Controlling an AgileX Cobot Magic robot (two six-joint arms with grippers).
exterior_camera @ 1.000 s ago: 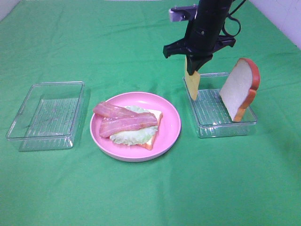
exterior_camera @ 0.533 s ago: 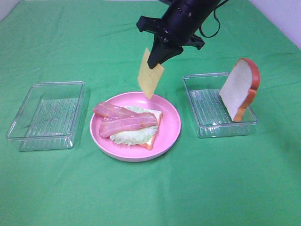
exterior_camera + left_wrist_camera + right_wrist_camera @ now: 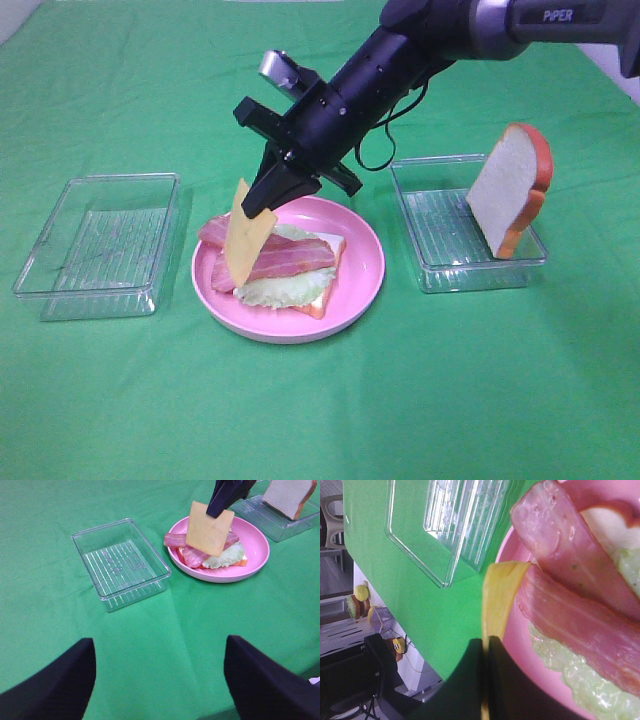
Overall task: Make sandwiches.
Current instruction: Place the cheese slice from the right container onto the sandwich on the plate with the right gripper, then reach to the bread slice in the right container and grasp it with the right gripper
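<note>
On the round pink plate [image 3: 360, 285] lies an open sandwich: a bread slice [image 3: 322, 300], pale green lettuce [image 3: 285, 290] and two bacon strips [image 3: 285, 258]. My right gripper [image 3: 268, 200] reaches across from the right, shut on a yellow cheese square [image 3: 246, 235] that hangs over the left part of the bacon. The cheese also shows in the left wrist view [image 3: 209, 527] and edge-on in the right wrist view [image 3: 496, 595], above the bacon [image 3: 560, 555]. A second bread slice [image 3: 508, 188] leans upright in the right tray [image 3: 440, 240]. The left gripper's fingers [image 3: 55, 680] stand wide apart, empty, at the near table edge.
An empty clear tray [image 3: 100, 245] stands left of the plate and also shows in the left wrist view [image 3: 120, 562]. Green cloth [image 3: 320, 400] covers the table. The right arm [image 3: 400, 60] spans the air above the gap between plate and right tray.
My right gripper carried the cheese from the right tray leftward, to just above the bacon on the plate. The rest has not moved.
</note>
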